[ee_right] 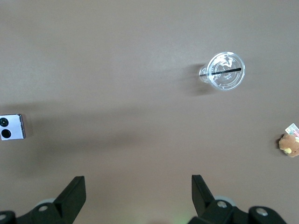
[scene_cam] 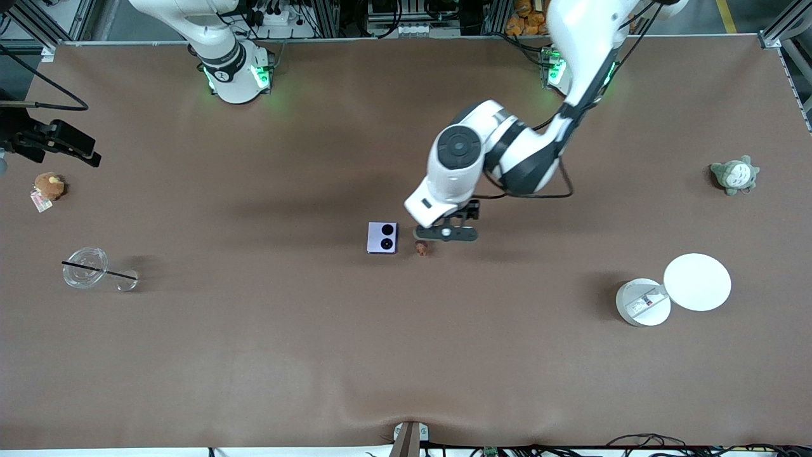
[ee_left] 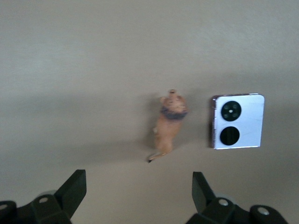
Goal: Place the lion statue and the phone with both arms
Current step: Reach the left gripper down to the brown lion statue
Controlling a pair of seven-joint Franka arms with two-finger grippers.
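No brand name or other writing can be read on anything here; a small tag on the brown plush toy (scene_cam: 48, 186) and a label on the white round device (scene_cam: 643, 302) are too small to make out.

The phone (scene_cam: 382, 237) lies flat near the middle of the table (scene_cam: 254, 355), two black lenses up. The lion statue (scene_cam: 421, 248) lies just beside it, toward the left arm's end, apart from it.

The left gripper (ee_left: 138, 193) hangs over the statue with its fingers spread wide, holding nothing. The right arm waits near its base; the right gripper (ee_right: 138, 193) is also spread and empty, high over bare table.

A clear cup with a straw (scene_cam: 85, 268), a white disc (scene_cam: 697, 282) and a grey-green plush toy (scene_cam: 734, 175) sit well apart, toward the table's ends. Open brown surface surrounds the phone and statue on every side.
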